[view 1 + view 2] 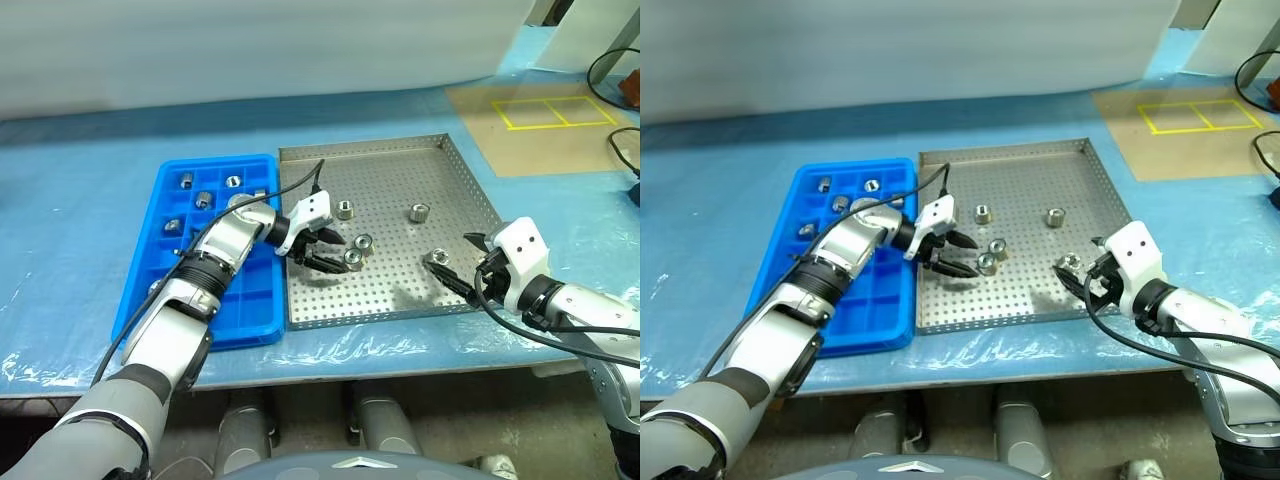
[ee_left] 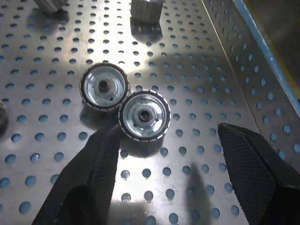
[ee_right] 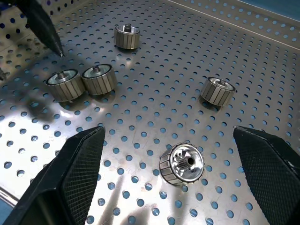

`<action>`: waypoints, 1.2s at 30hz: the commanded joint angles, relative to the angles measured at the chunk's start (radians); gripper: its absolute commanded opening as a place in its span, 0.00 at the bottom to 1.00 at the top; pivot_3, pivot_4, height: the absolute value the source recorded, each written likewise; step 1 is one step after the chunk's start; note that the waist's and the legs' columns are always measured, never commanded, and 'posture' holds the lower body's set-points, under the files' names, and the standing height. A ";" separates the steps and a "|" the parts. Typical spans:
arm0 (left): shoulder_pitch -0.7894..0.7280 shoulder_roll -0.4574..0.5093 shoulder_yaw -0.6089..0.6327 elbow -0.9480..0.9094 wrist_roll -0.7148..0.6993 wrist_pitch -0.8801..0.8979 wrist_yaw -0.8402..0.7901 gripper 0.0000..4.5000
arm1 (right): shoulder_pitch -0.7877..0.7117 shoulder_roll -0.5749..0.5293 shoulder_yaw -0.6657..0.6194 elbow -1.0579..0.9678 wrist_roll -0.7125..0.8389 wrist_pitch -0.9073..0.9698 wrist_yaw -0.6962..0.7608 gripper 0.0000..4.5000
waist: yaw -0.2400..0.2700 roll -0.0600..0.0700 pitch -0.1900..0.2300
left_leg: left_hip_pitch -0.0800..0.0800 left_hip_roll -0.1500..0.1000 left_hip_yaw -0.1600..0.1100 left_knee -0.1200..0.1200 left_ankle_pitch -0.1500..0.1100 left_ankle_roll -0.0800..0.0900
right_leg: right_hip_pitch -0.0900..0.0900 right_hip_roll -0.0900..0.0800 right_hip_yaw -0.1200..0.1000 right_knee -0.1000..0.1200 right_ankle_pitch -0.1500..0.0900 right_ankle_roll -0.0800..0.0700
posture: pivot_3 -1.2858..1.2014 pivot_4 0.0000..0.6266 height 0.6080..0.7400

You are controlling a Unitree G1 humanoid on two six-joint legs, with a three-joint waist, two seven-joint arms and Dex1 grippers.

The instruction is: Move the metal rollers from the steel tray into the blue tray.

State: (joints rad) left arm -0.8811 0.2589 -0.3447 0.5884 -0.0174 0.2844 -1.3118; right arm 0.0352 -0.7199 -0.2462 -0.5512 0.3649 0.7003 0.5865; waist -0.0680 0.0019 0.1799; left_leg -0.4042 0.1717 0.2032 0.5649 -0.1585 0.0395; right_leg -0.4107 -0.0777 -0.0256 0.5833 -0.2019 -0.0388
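The steel tray (image 1: 400, 160) is set on the blue-covered bench (image 1: 80, 190), with the blue tray (image 1: 165, 200) touching its left rim. Five metal rollers are seen on the perforated floor: a touching pair (image 1: 358, 250) left of centre, one (image 1: 344, 211) just beyond it, one (image 1: 418, 212) further right, and one tilted roller (image 1: 435, 257) near the right front. Several more rollers (image 1: 232, 182) are lodged in the far compartments of the blue tray.

The left hand (image 1: 320, 252) is held low over the steel tray, its fingers spread and nothing pinched; in the left wrist view the nearer roller of the pair (image 2: 144, 115) lies just ahead of the fingers, close to one fingertip (image 2: 105, 150). The right hand (image 3: 173, 164) is held at the near right part of the steel tray, fingers spread wide and empty, with the tilted roller (image 3: 182, 164) lying between them.
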 commanded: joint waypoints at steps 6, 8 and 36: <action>-0.019 -0.090 -0.049 -0.077 0.044 0.256 0.149 0.76 | -0.004 -0.011 0.027 -0.009 -0.037 -0.043 -0.002 1.00 | 0.001 0.000 0.000 | 0.000 0.000 0.000 0.000 0.000 0.000 | 0.000 0.000 0.000 0.000 0.000 0.000 | 0.32 0.24 1.00; -0.027 -0.111 -0.052 -0.079 0.043 0.324 0.170 0.76 | 0.002 -0.008 0.024 -0.010 -0.041 -0.044 -0.003 1.00 | 0.000 0.000 0.000 | 0.000 0.000 0.000 0.001 0.000 0.000 | 0.000 0.000 0.000 0.000 0.000 0.000 | 0.32 0.24 1.00; -0.099 -0.186 -0.049 0.106 0.090 0.414 0.504 0.38 | 0.032 -0.004 0.070 0.011 -0.109 -0.085 0.007 1.00 | -0.001 0.011 -0.006 | -0.012 -0.045 -0.047 0.016 -0.009 0.006 | 0.050 -0.029 -0.016 0.073 -0.113 0.029 | 0.32 0.24 1.00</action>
State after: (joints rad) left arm -0.9876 0.0680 -0.3788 0.6690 0.0506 0.6875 -0.8179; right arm 0.0734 -0.7197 -0.1688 -0.5189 0.2554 0.6342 0.5884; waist -0.0688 0.0134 0.1738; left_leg -0.4058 0.1189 0.1350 0.5875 -0.1663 0.0455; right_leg -0.3608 -0.0960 -0.0391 0.6561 -0.3147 -0.0102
